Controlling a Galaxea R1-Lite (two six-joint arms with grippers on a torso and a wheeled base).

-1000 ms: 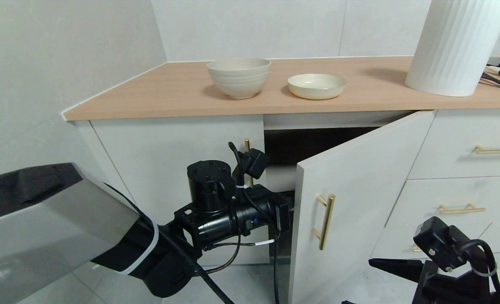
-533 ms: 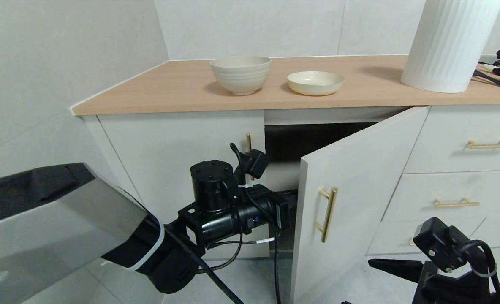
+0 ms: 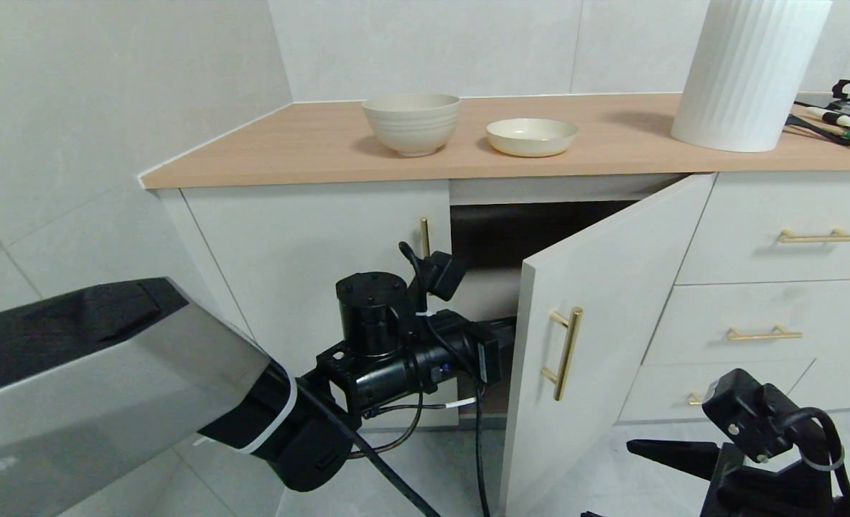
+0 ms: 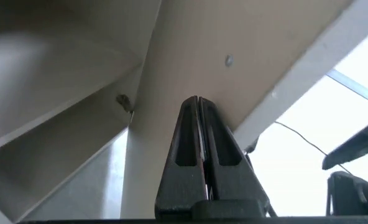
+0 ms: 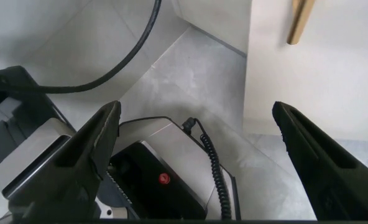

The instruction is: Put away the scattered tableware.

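- Bowl: a ribbed, cream bowl standing upright on the wooden desk, towards its back left, untouched by either arm.
- Shallow dish: sits just beside the bowl on its right, apart from it, directly above the open cupboard.
- Cupboard door: hangs partly open below the desk, its brass handle facing outward and a dark interior behind it.
- Left pincer: its jaws are pressed together with nothing between them. It is pushed into the gap at the door's free edge, close to the door's inner face; whether it touches cannot be told.
- Left arm: stretched low and roughly level towards the cupboard, with the wrist at about handle height.
- Right pincer: its jaws are spread wide and hold nothing. It hangs low near the floor, to the outer side of the door and well apart from the tableware.
- Risk, door: it is judged only part-way open, so it could swing back on the arm or block a bowl being carried in.
- Risk, grasp: both pieces look smooth and rounded, so a rim pinch could slip.
- Risk, reach: a lift from this low pose could clip the desk's edge, and a wide sweep could knock the ribbed white vessel further right.
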